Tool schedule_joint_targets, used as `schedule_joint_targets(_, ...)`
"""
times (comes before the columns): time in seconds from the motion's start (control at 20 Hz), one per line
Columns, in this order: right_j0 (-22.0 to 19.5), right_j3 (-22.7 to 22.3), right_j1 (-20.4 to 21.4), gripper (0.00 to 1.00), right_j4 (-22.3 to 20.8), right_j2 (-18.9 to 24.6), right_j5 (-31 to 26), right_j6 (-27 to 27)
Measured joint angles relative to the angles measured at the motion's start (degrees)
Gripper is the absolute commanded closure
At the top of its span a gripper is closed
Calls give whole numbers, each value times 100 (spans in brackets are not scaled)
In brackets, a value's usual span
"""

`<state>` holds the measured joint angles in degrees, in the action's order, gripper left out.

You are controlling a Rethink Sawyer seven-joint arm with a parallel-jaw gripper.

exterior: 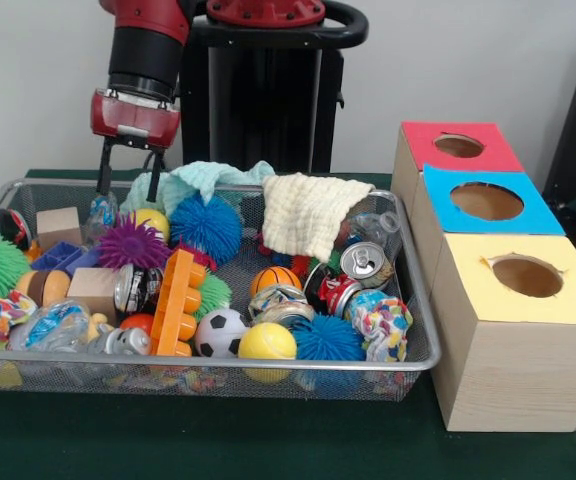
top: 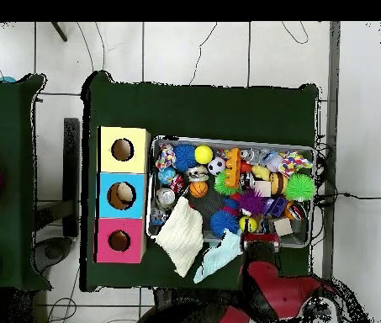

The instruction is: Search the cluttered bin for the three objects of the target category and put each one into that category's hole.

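A wide silver wire-mesh bin (exterior: 420, 300), crammed with toys, sits on a dark green tablecloth (exterior: 218, 440) before a pale wall. The red-and-black gripper (exterior: 128, 180) hangs over its far left corner, fingers apart. Three wooden boxes with coloured tops (exterior: 513, 330) stand right of it.

The fingers (exterior: 103, 170) hang over the far rim of the bin (exterior: 208, 368), at its left end in the front view. Just below them lies a clear plastic bottle (exterior: 59, 226), with a spiky ball (exterior: 133, 243) nearer the camera. To their right two cloths (exterior: 303, 212) drape over the same rim. Further right, well apart from the fingers, three boxes (exterior: 498, 290) stand in a row on the desk (exterior: 218, 440) just beside the bin. Nearest the camera, away from the fingers, a football (exterior: 219, 333) lies beside a plain ball (exterior: 267, 341).
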<state>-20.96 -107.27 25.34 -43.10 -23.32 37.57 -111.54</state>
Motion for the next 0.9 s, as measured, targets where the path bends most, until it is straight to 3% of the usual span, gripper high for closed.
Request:
schedule_joint_targets(0.45, -167, 2, 226, 0, -81, 413, -77, -2)
schedule_joint_targets(0.9, -678, 77, 458, 0, -518, 1077, -925, -4)
